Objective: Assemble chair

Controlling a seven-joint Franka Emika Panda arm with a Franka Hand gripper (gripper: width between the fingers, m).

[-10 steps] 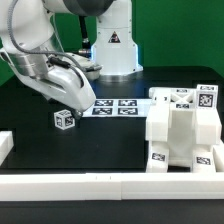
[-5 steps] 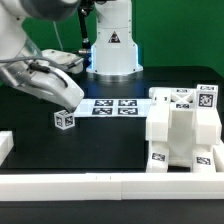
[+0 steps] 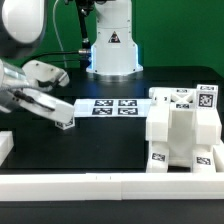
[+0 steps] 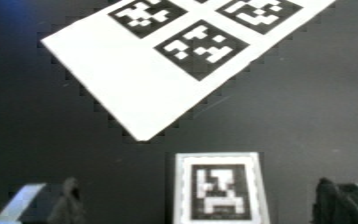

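Observation:
The white chair structure (image 3: 182, 135) stands at the exterior view's right, blocky slabs and bars with square tags. A small white tagged block (image 4: 217, 187) lies on the black table; in the wrist view it sits between my two open fingers, untouched. In the exterior view my gripper (image 3: 66, 123) is low at the left and partly hides that block. The fingertips (image 4: 48, 203) stand wide apart on either side of the block.
The marker board (image 3: 112, 106) lies flat at the table's middle and also shows in the wrist view (image 4: 176, 45). The robot base (image 3: 110, 45) stands at the back. A plain white rail (image 3: 90, 184) edges the front, and a white part (image 3: 4, 146) sits at the far left.
My arm has shifted slightly to the exterior view's left and turned, with the open gripper still low over the small tagged block, which is now partly hidden behind it.

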